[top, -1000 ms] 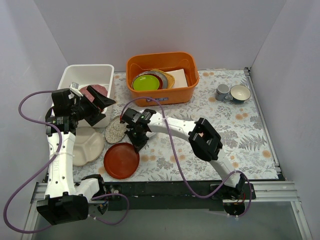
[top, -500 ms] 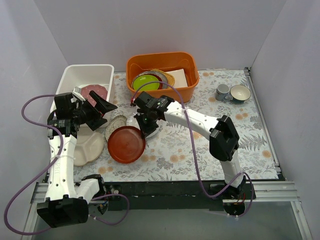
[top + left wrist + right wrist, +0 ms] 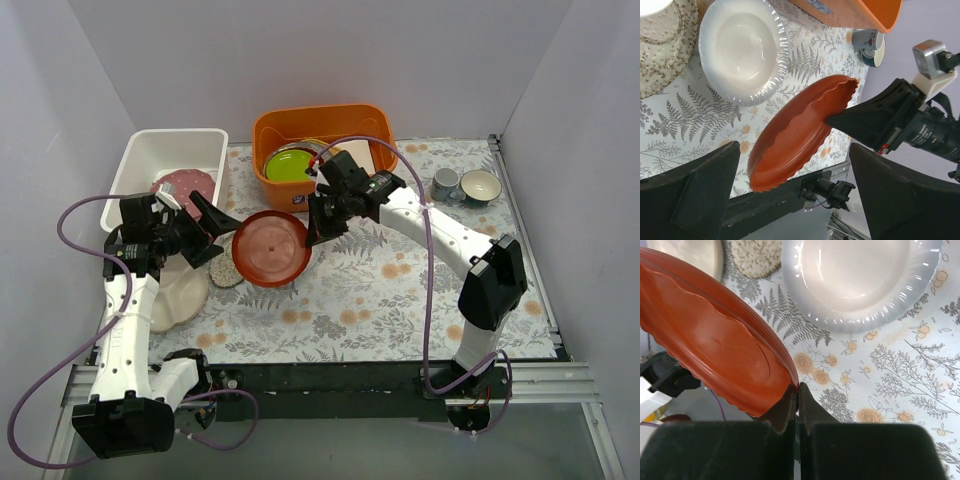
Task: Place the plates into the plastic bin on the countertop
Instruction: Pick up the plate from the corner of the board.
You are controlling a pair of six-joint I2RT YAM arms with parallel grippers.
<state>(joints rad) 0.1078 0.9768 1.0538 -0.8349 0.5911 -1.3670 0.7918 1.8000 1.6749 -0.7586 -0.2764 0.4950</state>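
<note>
My right gripper (image 3: 312, 232) is shut on the rim of the red-orange plate (image 3: 272, 248) and holds it tilted above the countertop (image 3: 400, 270); the grip shows in the right wrist view (image 3: 798, 390) on the plate (image 3: 715, 340). My left gripper (image 3: 220, 236) is open and empty, just left of that plate (image 3: 795, 135). The plain white plate (image 3: 860, 280) lies under it on the countertop. The speckled oval plate (image 3: 226, 273) and the cream divided plate (image 3: 180, 292) lie near the left arm. The white bin (image 3: 150, 150) holds the pink plate (image 3: 186, 183).
An orange tub (image 3: 325, 195) at the back centre holds a lime-green plate (image 3: 291, 165) and other dishes. Two cups (image 3: 466, 186) stand at the back right. White walls enclose the countertop on three sides.
My right gripper has lifted the red-orange plate off the near countertop and carried it back and up, tilting it. My left gripper has shifted slightly towards the plate.
</note>
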